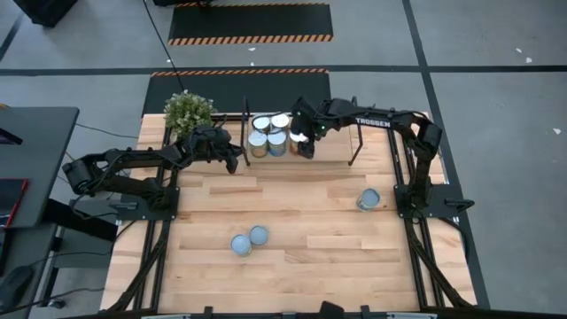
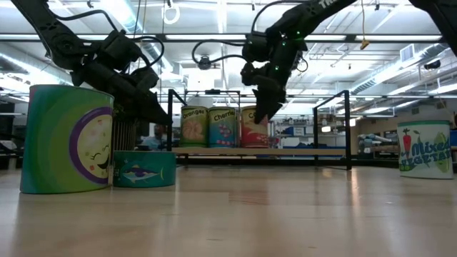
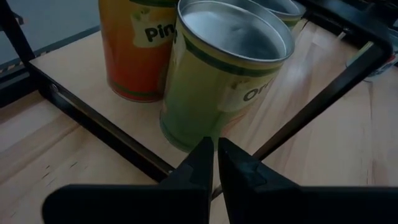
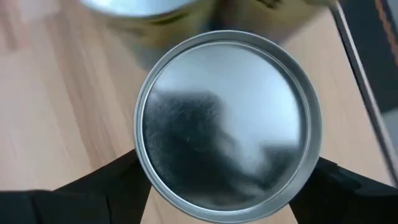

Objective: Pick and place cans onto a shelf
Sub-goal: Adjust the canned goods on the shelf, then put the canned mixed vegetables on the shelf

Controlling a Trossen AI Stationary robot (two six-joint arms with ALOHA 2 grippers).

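The shelf point(image 1: 332, 152) is a light wooden board between two black brackets at the table's far middle. Several cans point(image 1: 267, 133) stand on its left part. My right gripper point(image 1: 302, 140) is over the shelf, shut on a silver-topped can point(image 4: 227, 118) beside them; this can also shows in the low view point(image 2: 251, 128). My left gripper point(image 1: 236, 159) is shut and empty at the shelf's left bracket. Its fingertips point(image 3: 216, 152) point at the foot of a green-labelled can point(image 3: 214, 81) without touching it. My right gripper pinches the can's round side wall point(image 4: 142, 163) just under the top rim, one finger point(image 4: 115, 177) on each side. The fingers come from above, pointing down. The can is upright; its base rests on the shelf board.
A potted plant point(image 1: 189, 111) stands at the far left corner. Two cans point(image 1: 250, 240) stand near the table's front middle and one more point(image 1: 368, 199) at the right. In the low view these are a tall green can point(image 2: 68, 139), a flat teal tin point(image 2: 143, 169) and a white can point(image 2: 425, 148).
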